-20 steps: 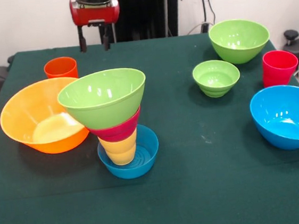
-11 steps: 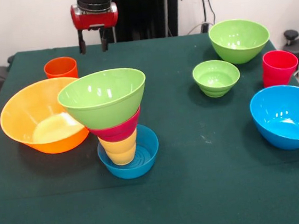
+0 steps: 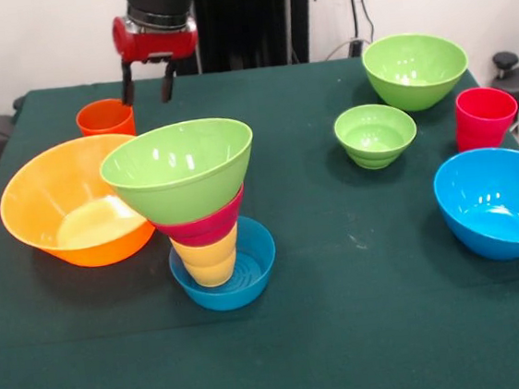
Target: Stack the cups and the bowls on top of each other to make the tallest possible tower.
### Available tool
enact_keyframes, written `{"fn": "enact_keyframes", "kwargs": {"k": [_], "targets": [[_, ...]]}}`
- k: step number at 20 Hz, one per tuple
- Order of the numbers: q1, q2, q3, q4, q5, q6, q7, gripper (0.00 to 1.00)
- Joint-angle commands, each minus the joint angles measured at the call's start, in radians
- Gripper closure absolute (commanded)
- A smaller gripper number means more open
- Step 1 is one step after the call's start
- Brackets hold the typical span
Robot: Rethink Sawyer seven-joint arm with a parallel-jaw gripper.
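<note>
Tilted tower [image 3: 196,206], open pincer [image 3: 146,90] seemingly above orange cup [image 3: 105,118]

Claw [image 3: 146,85] raised, fingers parted, empty

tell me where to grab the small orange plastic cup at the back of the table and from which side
Grip the small orange plastic cup by its rim, coming straight down from above. It stands upright with its mouth open to the top, so one finger can go inside and one outside the thin wall. The wide orange plastic bowl sits close in front of it, so a sideways approach looks cramped. The open claw hangs just beside the cup.
</note>
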State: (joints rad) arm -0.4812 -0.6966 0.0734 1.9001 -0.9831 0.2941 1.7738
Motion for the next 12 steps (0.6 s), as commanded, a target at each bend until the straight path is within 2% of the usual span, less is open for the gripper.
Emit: {"fn": "enact_keyframes", "kwargs": {"k": [1, 4, 12], "targets": [[-0.045, 0.015, 0.125, -0.130, -0.067, -0.013, -0.127, 0.00], [-0.070, 0.017, 0.161, -0.132, -0.059, 0.000, -0.158, 0.00], [-0.109, 0.045, 0.203, -0.129, -0.071, -0.027, -0.138, 0.00]]}}
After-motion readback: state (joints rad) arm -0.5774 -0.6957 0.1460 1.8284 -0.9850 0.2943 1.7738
